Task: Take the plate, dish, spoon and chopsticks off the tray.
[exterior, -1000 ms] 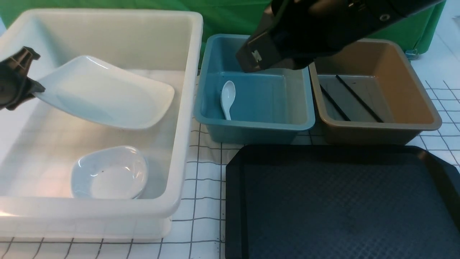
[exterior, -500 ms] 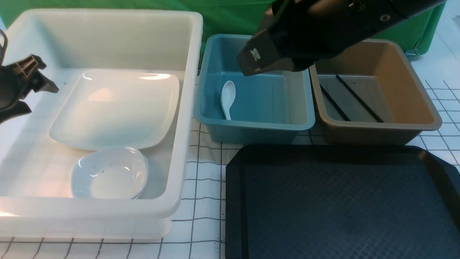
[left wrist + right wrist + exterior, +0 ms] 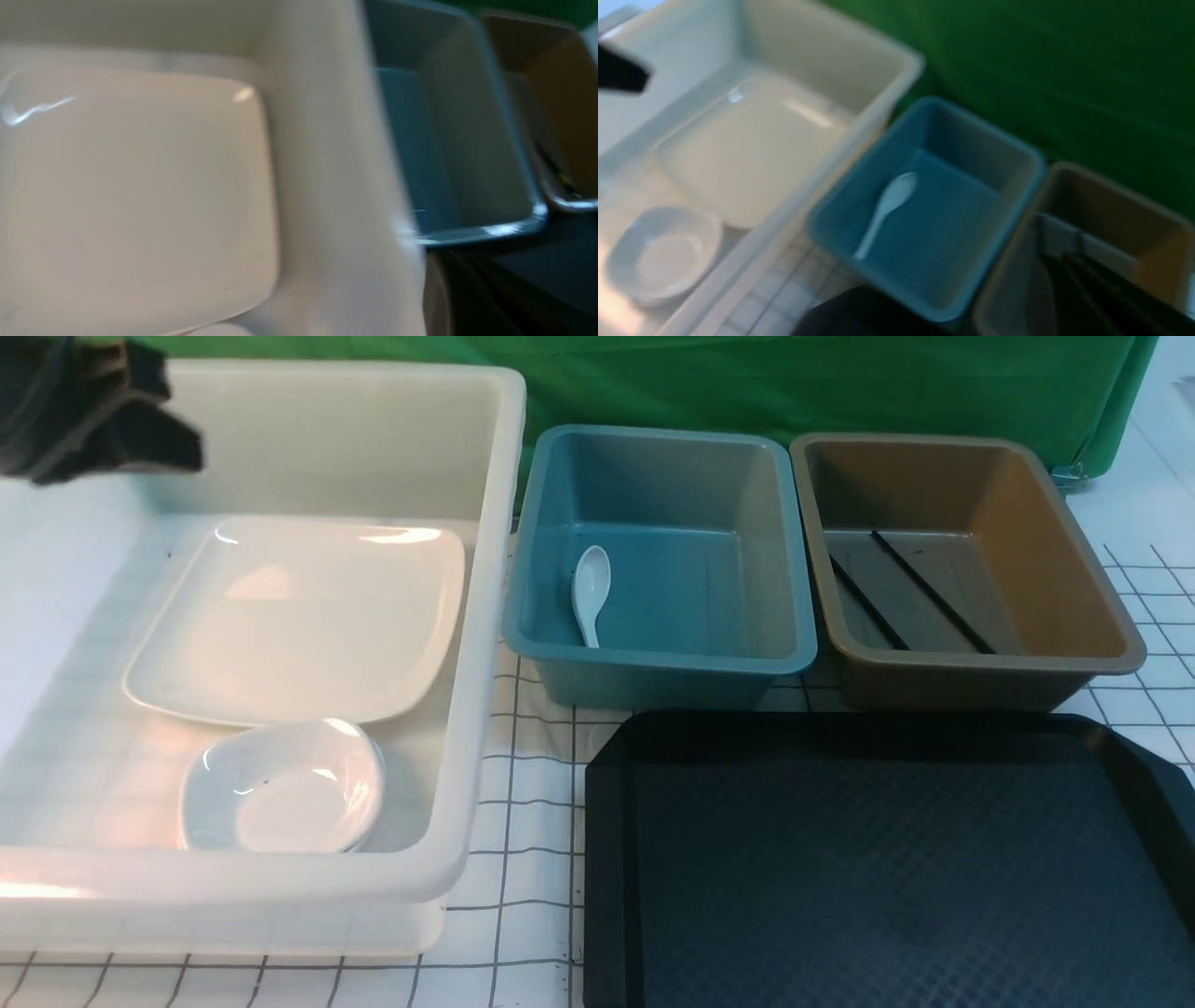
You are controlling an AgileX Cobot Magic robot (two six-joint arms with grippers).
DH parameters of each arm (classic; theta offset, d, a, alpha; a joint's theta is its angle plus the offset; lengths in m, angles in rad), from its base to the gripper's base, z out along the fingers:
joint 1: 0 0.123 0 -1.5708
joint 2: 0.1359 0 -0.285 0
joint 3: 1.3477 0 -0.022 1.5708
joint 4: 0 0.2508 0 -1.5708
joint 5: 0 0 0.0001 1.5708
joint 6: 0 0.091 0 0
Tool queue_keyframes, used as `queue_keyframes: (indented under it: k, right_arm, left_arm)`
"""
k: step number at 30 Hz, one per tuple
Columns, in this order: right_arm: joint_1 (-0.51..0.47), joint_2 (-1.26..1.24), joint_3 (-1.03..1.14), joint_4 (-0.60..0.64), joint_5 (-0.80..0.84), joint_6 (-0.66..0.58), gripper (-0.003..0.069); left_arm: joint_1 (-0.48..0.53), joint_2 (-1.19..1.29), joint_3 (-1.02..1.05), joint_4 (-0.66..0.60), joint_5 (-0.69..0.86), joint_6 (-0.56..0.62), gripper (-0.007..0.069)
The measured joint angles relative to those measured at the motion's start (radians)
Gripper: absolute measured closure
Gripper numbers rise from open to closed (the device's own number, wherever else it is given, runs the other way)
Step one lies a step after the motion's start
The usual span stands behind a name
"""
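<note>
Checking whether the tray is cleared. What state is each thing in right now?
Plate: flat in the white tub, released.
Dish: upright in the same tub, its rim meeting the plate's.
Spoon: lying in the blue tub.
Chopsticks: lying apart in the brown tub.
Tray: bare.
Left claw: raised above the tub, holding nothing.

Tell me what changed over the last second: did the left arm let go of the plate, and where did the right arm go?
The left gripper released the plate, which was tilted in its grip and now lies flat in the white tub; the gripper then rose toward the tub's far left corner. The right arm has left the front view. The small dish, spoon, chopsticks and bare tray stayed put.
</note>
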Motion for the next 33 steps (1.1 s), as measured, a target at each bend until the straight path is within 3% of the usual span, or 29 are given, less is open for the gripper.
queue_keyframes:
  k: [4, 5, 6, 9, 13, 19, 23, 33]
  right_arm:
    - [0.0, -0.102, 0.016, -0.085, 0.025, 0.036, 0.065]
    - [0.0, -0.174, 0.06, -0.097, 0.026, 0.053, 0.065]
    - [0.0, -0.183, 0.067, -0.097, 0.026, 0.054, 0.065]
    - [0.0, -0.363, 0.243, -0.108, -0.022, 0.078, 0.065]
    - [0.0, -0.573, 0.485, -0.118, -0.18, 0.124, 0.065]
    - [0.0, -0.92, 0.937, -0.138, -0.612, 0.178, 0.065]
    - [0.0, -1.06, 1.111, -0.14, -0.78, 0.184, 0.0645]
    - [0.0, -1.125, 1.209, -0.143, -0.835, 0.184, 0.0602]
  left_arm:
    - [-0.165, -0.13, 0.0, 0.025, 0.018, 0.01, 0.0634]
    - [-0.269, -0.204, 0.002, 0.039, 0.025, 0.01, 0.0636]
    - [-0.28, -0.213, 0.004, 0.04, 0.025, 0.01, 0.0636]
    - [-0.461, -0.371, 0.076, 0.048, 0.019, -0.012, 0.0636]
    - [-0.563, -0.529, 0.212, 0.082, -0.037, -0.046, 0.0637]
    - [-0.59, -0.8, 0.548, 0.206, -0.199, -0.136, 0.0637]
    - [-0.59, -0.917, 0.712, 0.236, -0.29, -0.172, 0.0637]
    - [-0.59, -0.991, 0.888, 0.248, -0.435, -0.18, 0.0628]
